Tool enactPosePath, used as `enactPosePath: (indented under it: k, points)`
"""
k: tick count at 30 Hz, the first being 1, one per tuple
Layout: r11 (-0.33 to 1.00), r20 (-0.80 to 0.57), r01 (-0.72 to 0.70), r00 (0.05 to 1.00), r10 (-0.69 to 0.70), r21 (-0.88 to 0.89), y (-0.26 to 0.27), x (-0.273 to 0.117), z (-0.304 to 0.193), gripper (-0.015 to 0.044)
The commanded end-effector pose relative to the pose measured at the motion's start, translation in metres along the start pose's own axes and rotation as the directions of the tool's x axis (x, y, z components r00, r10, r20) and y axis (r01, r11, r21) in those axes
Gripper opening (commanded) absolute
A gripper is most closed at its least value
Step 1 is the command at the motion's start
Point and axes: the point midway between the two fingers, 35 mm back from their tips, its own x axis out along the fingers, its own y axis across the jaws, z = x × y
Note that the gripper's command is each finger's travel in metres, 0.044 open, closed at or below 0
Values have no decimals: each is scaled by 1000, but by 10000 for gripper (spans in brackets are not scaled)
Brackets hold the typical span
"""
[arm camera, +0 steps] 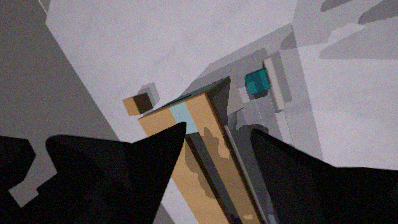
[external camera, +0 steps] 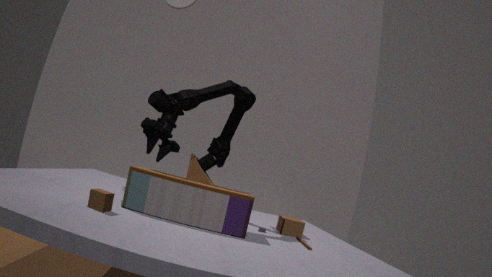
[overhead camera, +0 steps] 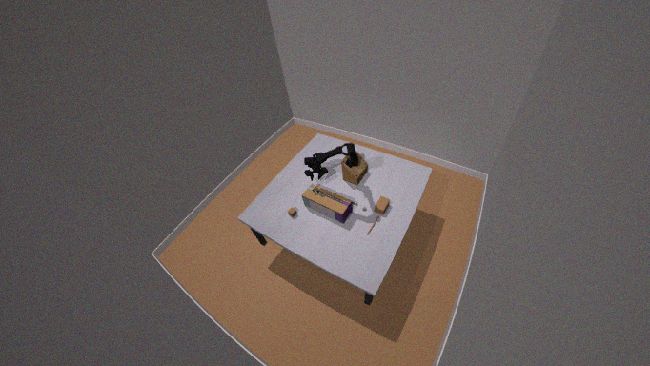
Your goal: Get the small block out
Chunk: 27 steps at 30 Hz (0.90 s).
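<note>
Only the wrist view shows the small teal block, lying at about 1 o'clock beyond the black two-fingered tool, whose fingers stand partly apart and empty. The block sits by the pale-blue end of the long wooden clear-fronted box; its long axis cannot be told. The exterior view shows the tool hovering above that end of the box. The pale grey worktop stands on an orange floor between grey walls.

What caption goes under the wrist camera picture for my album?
Open black gripper hovering empty over the long tan wooden box, a small teal block beyond.
</note>
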Motion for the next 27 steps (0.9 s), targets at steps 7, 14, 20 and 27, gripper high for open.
enactPosePath:
  k: [7,14,20,27]
  points:
    - [472,-115,84,993,38,878,-15,0,17,285]
    - [472,-115,84,993,38,878,-15,0,17,285]
    - [472,-114,82,993,39,878,-16,11,18,285]
    - [471,-121,89,992,37,878,-44,91,19,285]
